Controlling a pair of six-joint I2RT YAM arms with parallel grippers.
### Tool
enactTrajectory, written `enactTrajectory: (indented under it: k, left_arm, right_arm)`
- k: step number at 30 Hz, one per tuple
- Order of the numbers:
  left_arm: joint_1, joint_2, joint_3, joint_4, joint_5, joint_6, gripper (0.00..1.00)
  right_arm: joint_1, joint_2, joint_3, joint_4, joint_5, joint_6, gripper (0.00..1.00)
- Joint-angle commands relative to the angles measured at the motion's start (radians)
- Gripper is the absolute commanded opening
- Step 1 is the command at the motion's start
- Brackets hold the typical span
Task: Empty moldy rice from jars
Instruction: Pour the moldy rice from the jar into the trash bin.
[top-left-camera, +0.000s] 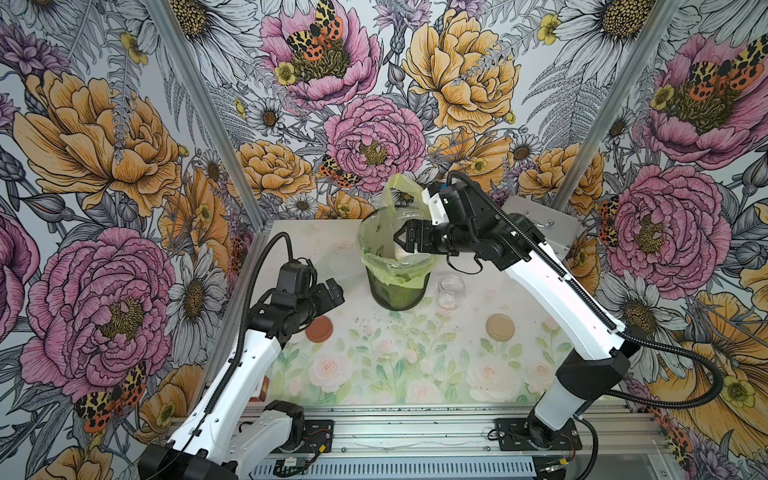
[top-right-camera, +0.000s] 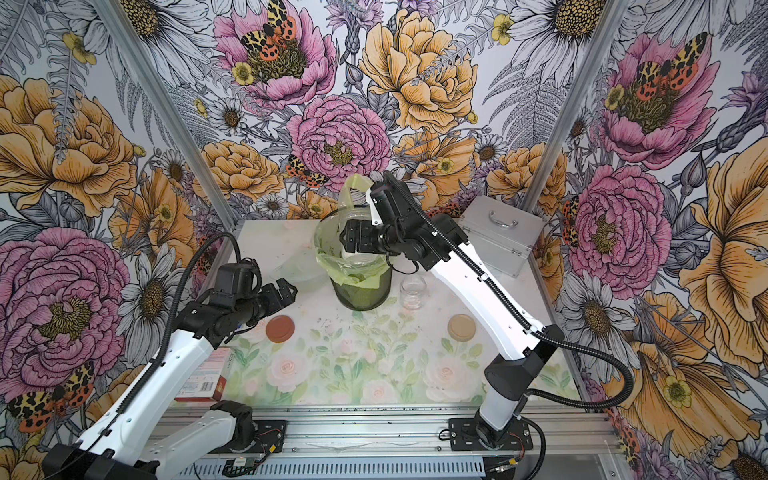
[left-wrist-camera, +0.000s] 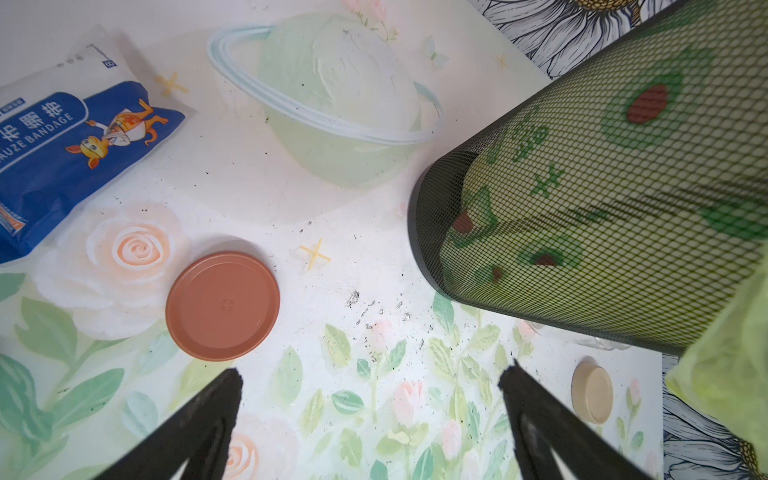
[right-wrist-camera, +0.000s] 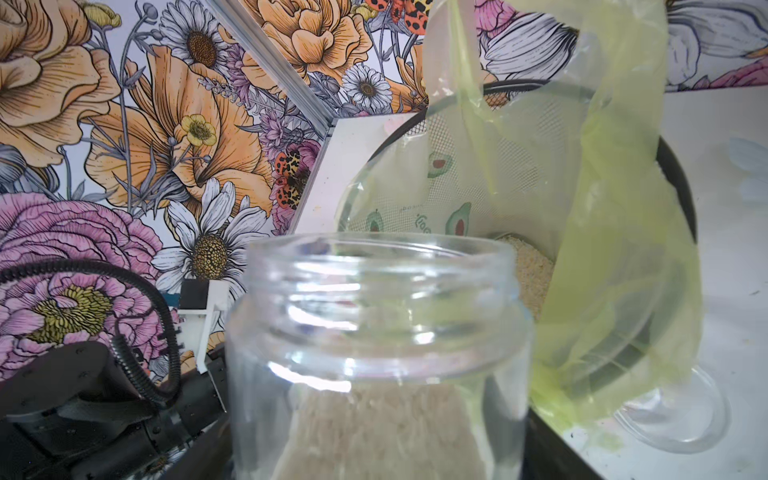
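1. Two right fingers (top-left-camera: 400, 241) were clenched on an open jar (right-wrist-camera: 374, 332), held lidless above the mesh bin (top-left-camera: 397, 291) so that its contents could fall inside.
2. Moldy rice (right-wrist-camera: 386, 424) sat toward the end of that jar nearest the fingers, with none at the mouth. The mouth pointed upward, so by my judgement the jar needed more tipping before the grains would slide out.
3. Beige grains (right-wrist-camera: 530, 270) lay heaped in the bin's yellow-green bag (right-wrist-camera: 615, 249), so part of the job looked done.
4. That fitted the second jar (top-left-camera: 451, 291), which stood upright on the table (top-left-camera: 415, 365) just beside the bin and appeared empty.
5. Both lids, copper-orange lid (top-left-camera: 319, 329) and beige lid (top-left-camera: 500, 327), lay flat and well apart nearer the robot, clear of the pouring path.
6. Left fingers (top-left-camera: 332, 291) were released and grasped nothing. They hovered near the copper-orange lid, seemingly parked away from the bin.
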Motion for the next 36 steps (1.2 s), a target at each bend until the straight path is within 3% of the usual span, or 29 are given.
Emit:
enactTrajectory:
  k: [1,36]
  left_arm:
    - [0.014,-0.027,-0.027,0.013,0.029,-0.008,0.99]
    - [0.093,-0.101,-0.08,0.015,0.117,-0.002,0.99]
  right_arm:
    - [-0.006,0.034,0.088,0.067,-0.103,0.121,0.0]
    - [-0.088,0.13,0.132,0.155,-0.34,0.775,0.0]
